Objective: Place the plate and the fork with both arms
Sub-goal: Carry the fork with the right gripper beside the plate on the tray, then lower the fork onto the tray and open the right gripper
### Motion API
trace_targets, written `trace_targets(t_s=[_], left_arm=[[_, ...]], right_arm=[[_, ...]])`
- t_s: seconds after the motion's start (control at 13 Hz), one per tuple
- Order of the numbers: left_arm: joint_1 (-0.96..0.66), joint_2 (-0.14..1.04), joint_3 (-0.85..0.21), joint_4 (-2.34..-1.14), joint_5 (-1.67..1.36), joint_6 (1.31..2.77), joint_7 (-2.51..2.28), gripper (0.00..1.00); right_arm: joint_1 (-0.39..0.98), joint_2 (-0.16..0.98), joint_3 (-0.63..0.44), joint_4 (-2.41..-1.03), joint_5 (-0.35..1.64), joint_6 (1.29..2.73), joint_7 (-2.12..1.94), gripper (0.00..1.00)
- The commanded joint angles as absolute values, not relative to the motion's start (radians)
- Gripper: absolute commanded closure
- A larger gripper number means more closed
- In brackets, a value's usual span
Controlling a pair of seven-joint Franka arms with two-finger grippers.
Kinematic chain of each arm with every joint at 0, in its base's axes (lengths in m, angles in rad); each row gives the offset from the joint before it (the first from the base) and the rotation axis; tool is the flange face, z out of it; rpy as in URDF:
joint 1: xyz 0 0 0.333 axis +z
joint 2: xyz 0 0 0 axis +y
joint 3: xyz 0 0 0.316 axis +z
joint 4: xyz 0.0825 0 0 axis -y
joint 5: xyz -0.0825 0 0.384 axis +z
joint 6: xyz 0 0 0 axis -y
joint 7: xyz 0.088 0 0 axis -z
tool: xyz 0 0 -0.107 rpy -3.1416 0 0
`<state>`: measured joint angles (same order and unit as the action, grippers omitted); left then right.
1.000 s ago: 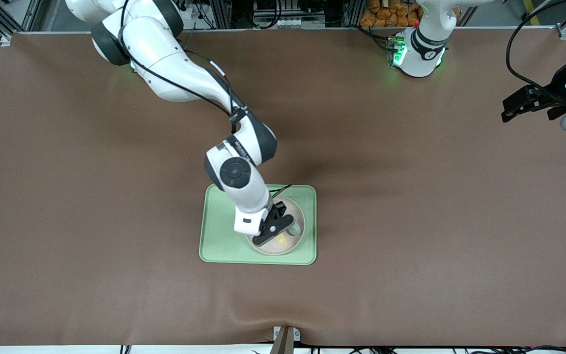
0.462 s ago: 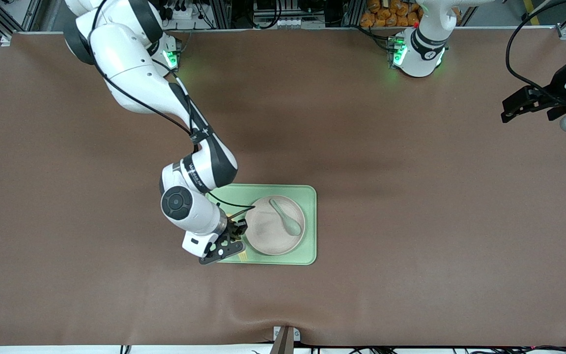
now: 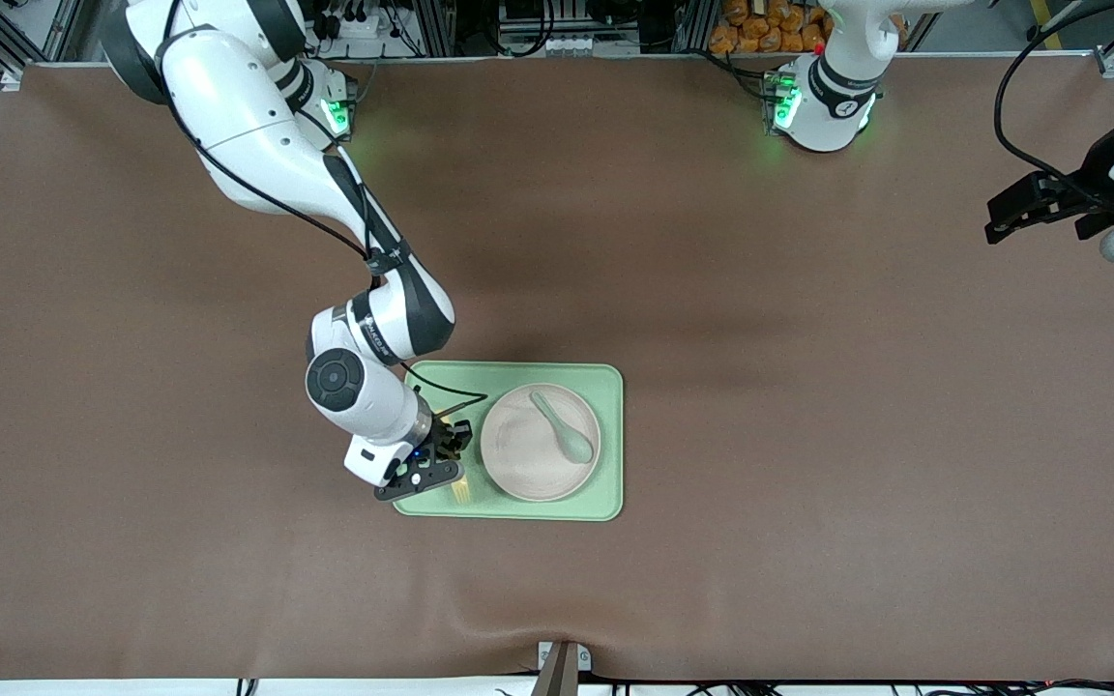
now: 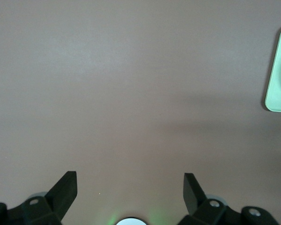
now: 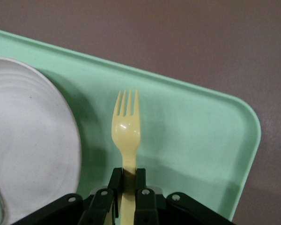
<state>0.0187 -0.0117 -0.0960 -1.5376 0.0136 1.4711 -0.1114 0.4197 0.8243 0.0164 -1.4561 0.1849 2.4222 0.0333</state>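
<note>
Right claw [image 3: 443, 474] moved off plate [image 3: 528, 454], gripping fork [image 5: 126, 131] over tray [image 3: 605, 435]; left claw [image 4: 130, 187] wide.

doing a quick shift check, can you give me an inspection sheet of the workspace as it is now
surface: brown table, a crease at its edge nearest the front camera.
job's things: plate on the green tray; fork held over the tray beside the plate, toward the right arm's end.
clutter: grey-green spoon lying on the plate.
grippers: right gripper shut on the fork's handle; left gripper open, waiting over bare table at the left arm's end.
cables: black cables run along both arms.
surroundings: metal framing and orange items past the table edge by the arm bases.
</note>
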Motion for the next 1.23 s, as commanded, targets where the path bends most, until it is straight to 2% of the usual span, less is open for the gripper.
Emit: trace_targets(t_s=[0.0,0.15,0.23,0.31,0.38,0.46,0.69,1.15], left_arm=[[0.021,-0.012,-0.1,-1.539,0.021,1.485,-0.114,0.0],[0.023,-0.006,-0.097,-1.539,0.021,1.485,-0.114,0.0],[0.023,-0.006,-0.1,-1.54,0.023,1.485,-0.114,0.0],[0.023,-0.005,-0.1,-1.539,0.023,1.488,-0.114,0.0],[0.023,-0.005,-0.1,-1.54,0.023,1.489,-0.114,0.0],[0.023,-0.005,-0.097,-1.54,0.023,1.489,-0.114,0.0],[0.023,-0.005,-0.1,-1.54,0.023,1.491,-0.114,0.0],[0.025,-0.003,-0.097,-1.54,0.025,1.493,-0.114,0.0]], right_arm=[[0.408,0.767,0.031,-1.543,0.224,2.45,0.041,0.97],[0.407,0.765,0.031,-1.545,0.225,2.438,0.048,0.89],[0.405,0.762,0.031,-1.554,0.225,2.434,0.049,0.76],[0.405,0.758,0.029,-1.554,0.224,2.433,0.041,0.39],[0.403,0.758,0.029,-1.554,0.224,2.433,0.037,0.1],[0.403,0.758,0.029,-1.552,0.224,2.433,0.035,0.0],[0.413,0.752,0.031,-1.533,0.224,2.428,0.035,0.0],[0.416,0.73,0.034,-1.421,0.225,2.251,0.041,0.0]])
